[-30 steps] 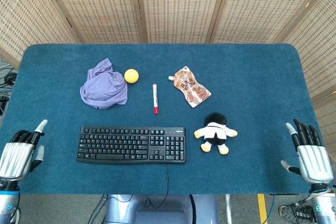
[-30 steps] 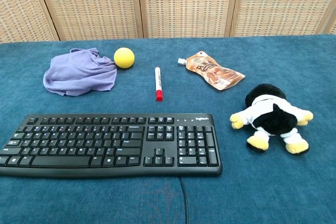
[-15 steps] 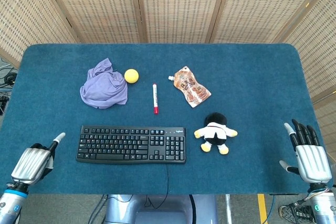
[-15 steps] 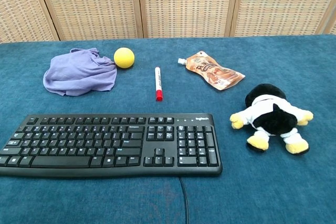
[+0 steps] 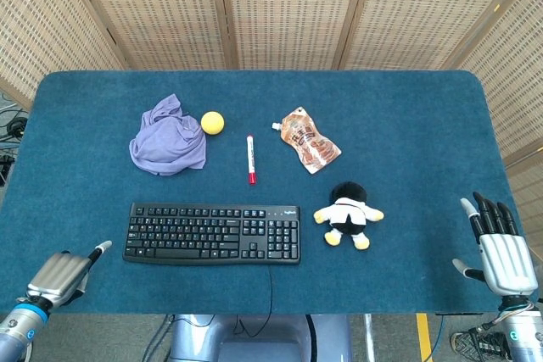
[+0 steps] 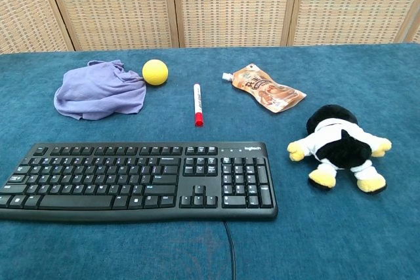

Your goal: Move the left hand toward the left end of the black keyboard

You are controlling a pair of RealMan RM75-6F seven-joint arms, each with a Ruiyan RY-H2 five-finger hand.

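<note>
The black keyboard (image 5: 212, 232) lies flat near the table's front edge, left of centre; the chest view shows the keyboard (image 6: 134, 178) with no hand beside it. My left hand (image 5: 61, 271) hovers at the front left corner of the table, a short way below and left of the keyboard's left end. It holds nothing, and one digit sticks out toward the keyboard. My right hand (image 5: 501, 247) stays at the front right edge, fingers spread and empty. Neither hand shows in the chest view.
A purple cloth (image 5: 167, 143), yellow ball (image 5: 212, 122), red-capped marker (image 5: 251, 158) and brown pouch (image 5: 307, 139) lie behind the keyboard. A black-and-white plush toy (image 5: 349, 214) sits right of it. The keyboard's cable (image 5: 271, 281) runs off the front edge.
My left hand has moved right and down toward the table's front edge, tilting its back more toward the camera. The right hand has barely shifted. No object has moved.
</note>
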